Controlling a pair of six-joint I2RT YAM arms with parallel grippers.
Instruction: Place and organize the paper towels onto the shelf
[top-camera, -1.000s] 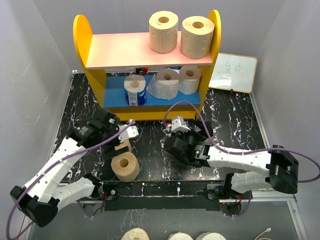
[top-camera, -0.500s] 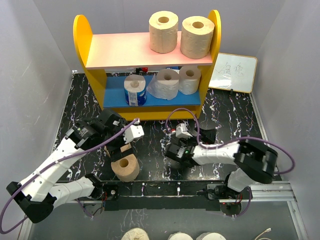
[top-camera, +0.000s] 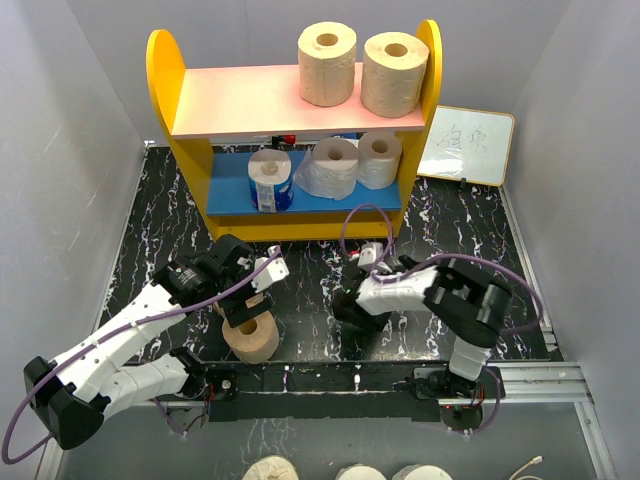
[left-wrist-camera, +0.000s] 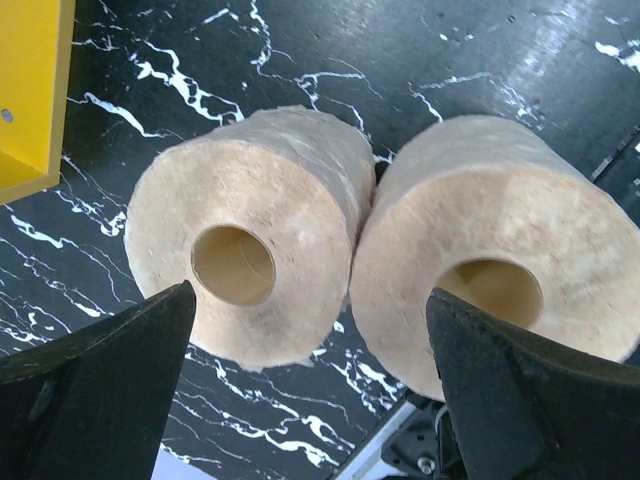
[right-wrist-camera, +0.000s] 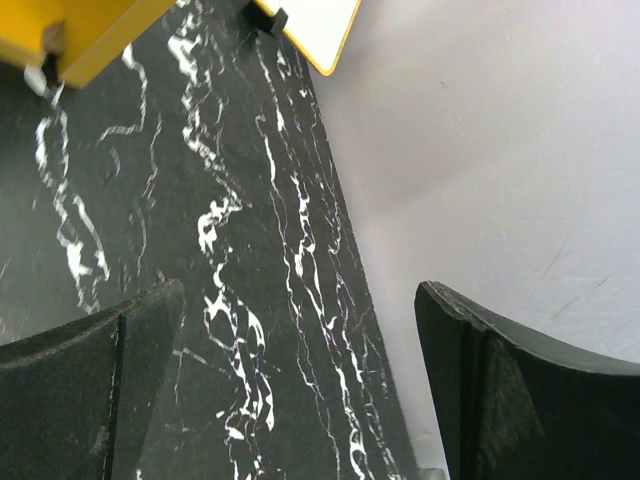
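Note:
The shelf (top-camera: 166, 80) has two tan paper towel rolls (top-camera: 327, 65) (top-camera: 395, 73) on its pink top board. On its blue lower board are a blue-wrapped roll (top-camera: 270, 180) and two white rolls (top-camera: 333, 167) (top-camera: 379, 160). Two more tan rolls stand side by side on the table: one in plain view (top-camera: 250, 337), one mostly hidden under my left gripper (top-camera: 245, 298). In the left wrist view the gripper (left-wrist-camera: 315, 400) is open and empty above both rolls (left-wrist-camera: 250, 235) (left-wrist-camera: 490, 260). My right gripper (top-camera: 388, 265) is open and empty over bare table (right-wrist-camera: 300, 390).
A small whiteboard (top-camera: 467, 146) leans at the back right; its corner shows in the right wrist view (right-wrist-camera: 310, 25). The shelf's yellow foot (left-wrist-camera: 30, 90) lies behind the table rolls. Grey walls enclose the table (right-wrist-camera: 500, 150). More rolls lie below the near rail (top-camera: 272, 468).
My left gripper has moved nearer, over the two tan rolls on the table. My right arm has folded back, its gripper drawing right, away from the middle.

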